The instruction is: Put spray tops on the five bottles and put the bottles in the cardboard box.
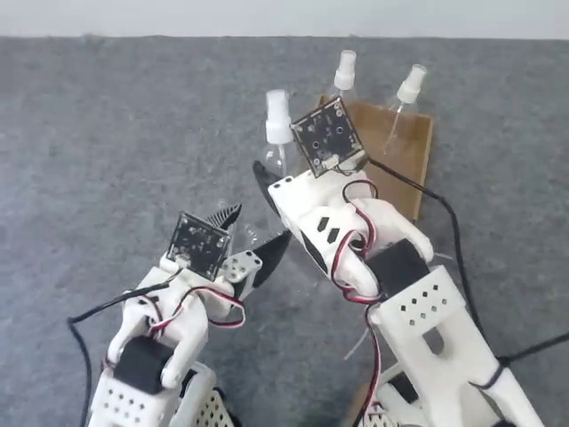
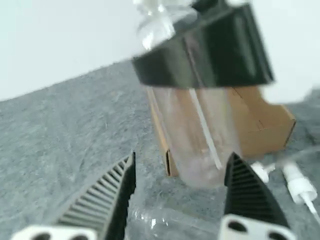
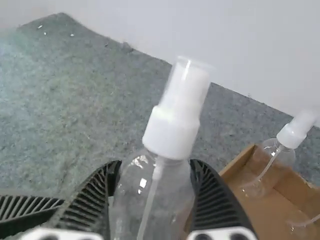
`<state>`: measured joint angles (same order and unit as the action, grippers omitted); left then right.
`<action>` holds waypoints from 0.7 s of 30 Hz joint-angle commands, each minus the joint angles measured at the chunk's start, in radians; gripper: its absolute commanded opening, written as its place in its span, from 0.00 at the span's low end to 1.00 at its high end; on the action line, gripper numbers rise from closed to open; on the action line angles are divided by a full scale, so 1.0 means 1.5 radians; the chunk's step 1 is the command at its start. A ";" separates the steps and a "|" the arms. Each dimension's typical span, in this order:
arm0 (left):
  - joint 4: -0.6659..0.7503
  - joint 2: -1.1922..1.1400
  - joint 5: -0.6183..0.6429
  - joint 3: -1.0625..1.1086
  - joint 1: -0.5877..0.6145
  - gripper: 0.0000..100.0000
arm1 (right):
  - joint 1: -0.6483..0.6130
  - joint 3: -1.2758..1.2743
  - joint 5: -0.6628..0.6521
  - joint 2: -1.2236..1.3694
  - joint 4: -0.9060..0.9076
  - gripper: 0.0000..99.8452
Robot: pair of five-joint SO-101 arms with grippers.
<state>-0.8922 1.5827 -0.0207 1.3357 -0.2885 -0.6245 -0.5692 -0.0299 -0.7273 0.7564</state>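
Note:
My right gripper is shut on a clear bottle that carries a white spray top and is held upright in the air, near the cardboard box. My left gripper is open close in front of that bottle, with its jaws to either side of the lower part and not touching it. Below the left jaws lies another clear bottle. Two bottles with spray tops stand in the box.
A loose spray top with its dip tube lies on the grey mat near the box. The mat is open to the left of the arms. A pale wall runs along the far edge.

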 commanded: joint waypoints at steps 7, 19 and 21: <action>0.065 -0.087 -0.006 -0.006 0.024 0.26 | 0.005 0.114 0.003 -0.066 0.131 0.01; 0.065 -0.088 -0.006 -0.002 0.028 0.26 | 0.189 0.118 -0.104 -0.078 0.122 0.01; 0.065 -0.088 -0.006 -0.002 0.028 0.26 | 0.237 0.117 -0.104 -0.066 0.113 0.01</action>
<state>-0.8201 1.4630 -0.0238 1.3372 -0.2532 -0.3667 -0.4634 -0.1711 -0.8055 0.9467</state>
